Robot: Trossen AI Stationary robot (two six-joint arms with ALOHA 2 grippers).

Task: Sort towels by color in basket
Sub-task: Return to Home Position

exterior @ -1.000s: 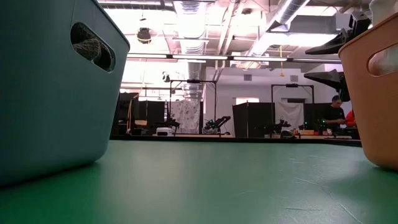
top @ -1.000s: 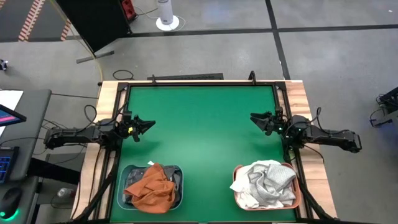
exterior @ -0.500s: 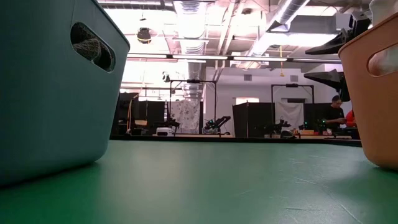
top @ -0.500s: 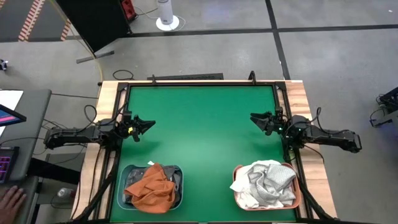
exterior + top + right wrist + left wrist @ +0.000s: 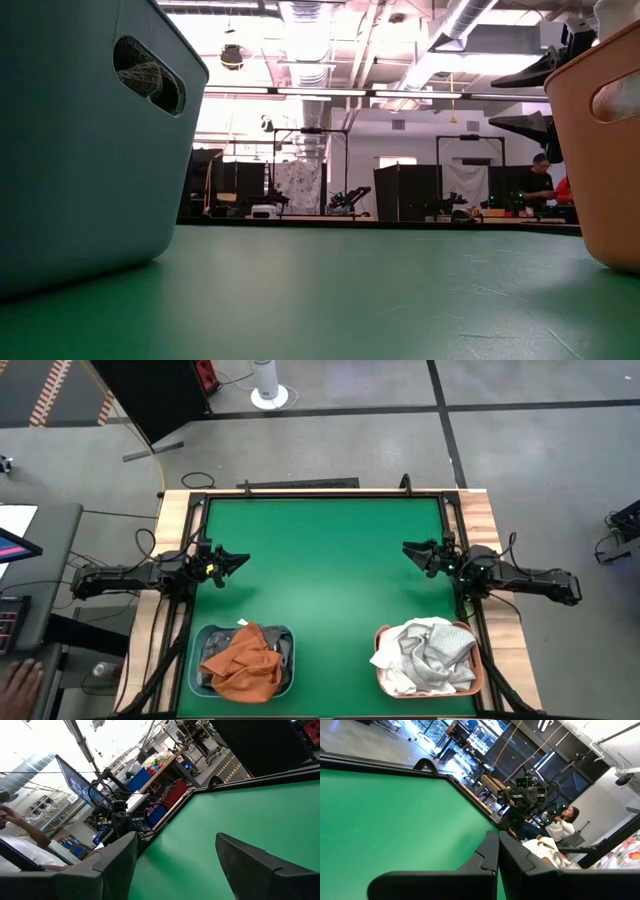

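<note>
At the near edge of the desk (image 5: pixel 325 560), the sorting is looking finished. The green bin (image 5: pixel 196 660) in the near left corner is holding an orange towel (image 5: pixel 243 660) lying over a dark grey towel (image 5: pixel 284 650). The orange bin (image 5: pixel 481 665) in the near right corner is holding a heap of pale towels (image 5: pixel 425 653), white and light grey. No cloth is lying on the bare green surface.

Farther back, the left tool (image 5: pixel 238 562) is hanging over the left edge, its fingers showing only a narrow slit in its wrist view and gripping nothing. The right tool (image 5: pixel 411 555) is hanging over the right edge, spread wide and empty. Both are pointing inward, well apart from the bins.

To finish homing well, each arm is probably needing no more than a slow, small settling. The tools should be riding above the bin rims and away from the heaped cloth, so that nothing is getting snagged or dragged out.
</note>
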